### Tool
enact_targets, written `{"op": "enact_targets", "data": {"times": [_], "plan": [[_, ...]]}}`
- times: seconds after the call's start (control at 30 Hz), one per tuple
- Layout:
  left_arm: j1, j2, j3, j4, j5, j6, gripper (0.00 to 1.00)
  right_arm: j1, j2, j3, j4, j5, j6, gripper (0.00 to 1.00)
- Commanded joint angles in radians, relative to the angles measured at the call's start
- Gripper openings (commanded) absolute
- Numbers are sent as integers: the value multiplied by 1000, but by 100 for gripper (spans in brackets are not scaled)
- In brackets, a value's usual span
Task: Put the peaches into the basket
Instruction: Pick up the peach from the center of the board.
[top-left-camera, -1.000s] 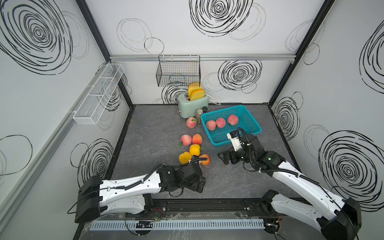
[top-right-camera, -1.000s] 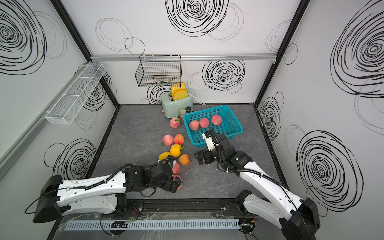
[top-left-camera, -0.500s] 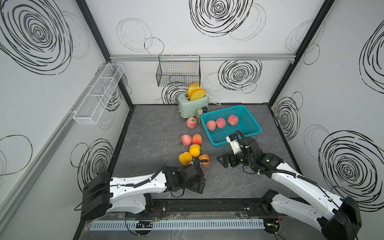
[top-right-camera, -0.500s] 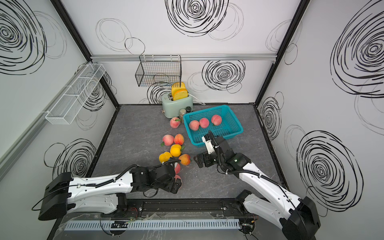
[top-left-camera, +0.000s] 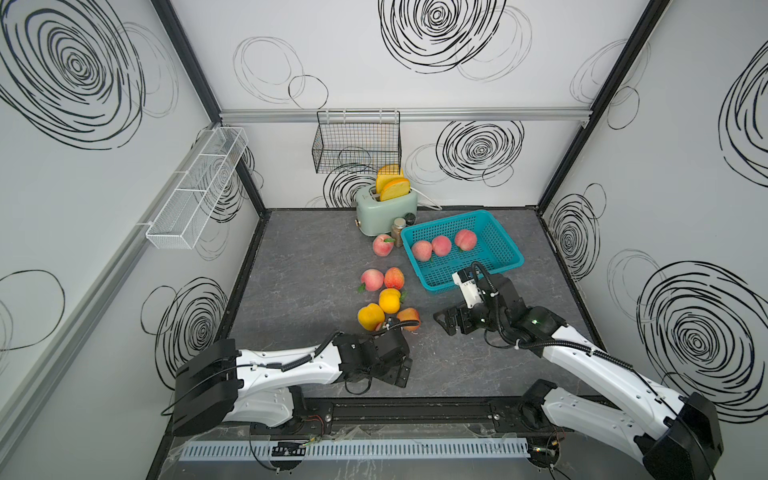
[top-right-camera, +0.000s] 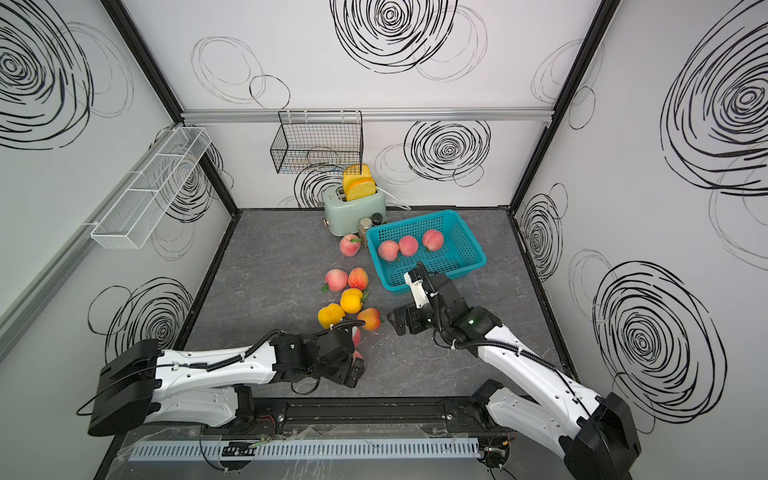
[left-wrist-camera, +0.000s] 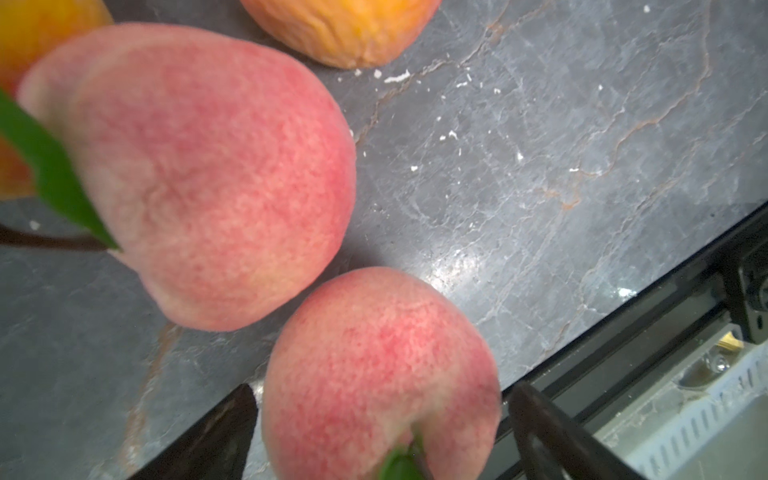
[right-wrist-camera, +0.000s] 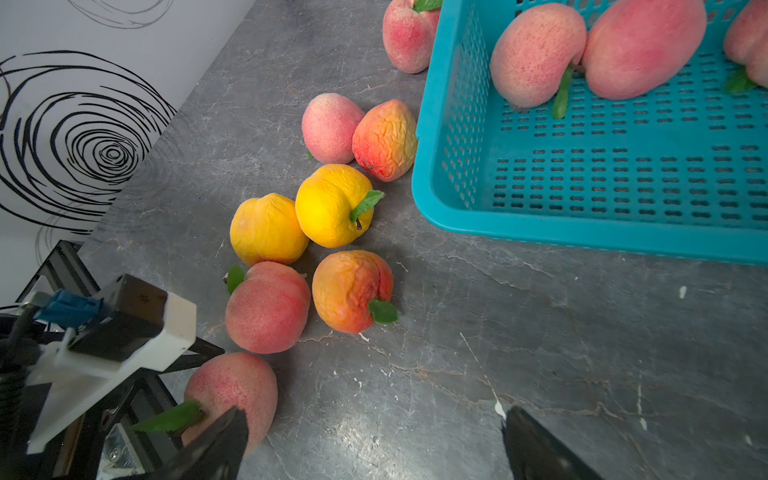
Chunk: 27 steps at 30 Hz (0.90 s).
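**Peaches** (right-wrist-camera: 332, 205): eleven toy fruits with matt, partly wrinkled skin, some with green leaves.
- Three pink ones (top-left-camera: 441, 246) sit in a row inside the basket (top-left-camera: 494, 251), along its 10 o'clock side.
- One pink one (top-left-camera: 382, 245) is on the table (top-left-camera: 311, 257) at the basket's 9 o'clock.
- Five lie loose at the basket's 8 o'clock: a pink and orange-red pair (top-left-camera: 394, 278), two yellow (top-left-camera: 389, 300) and one orange-red (top-left-camera: 409, 318).
- Two pink ones (top-right-camera: 356, 336) are at 7 o'clock, mostly covered by the left arm in both top views.

**Basket**: teal, with slotted floor and walls and flared sides. It stands at 1 o'clock on the grey marbled table.

**Left gripper** (left-wrist-camera: 379, 415): spread wide, with a finger on either side of the nearer pink peach. Contact cannot be told.

**Right gripper** (right-wrist-camera: 374, 424): spread wide and empty, over bare table at the basket's 6 o'clock.

**Surroundings**:
- Two small jars (top-left-camera: 399, 230) stand between the lone pink peach and the basket's corner.
- A mint toaster (top-left-camera: 386, 210) holding bread slices (top-left-camera: 392, 187) is at 12 o'clock.
- A black wire basket (top-left-camera: 357, 143) hangs on the back wall.
- A white mesh rack (top-left-camera: 195, 193) is at 10 o'clock.
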Motion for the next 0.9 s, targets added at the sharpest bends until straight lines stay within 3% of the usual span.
{"op": "enact_targets", "data": {"times": [0.0,0.17,0.57,0.87], "plan": [[10,19,-11,40,0,9,98,3,4,-17,26,-5,11,100],[13,39,-12,46,-5,20,100,2,7,-18,26,-5,11,100],[19,15,-18,36,11,22,80,-4,-1,-16,22,-2,13,100],[38,-62,37,-40,69,49,77,-10,-15,7,4,-5,8,100]]}}
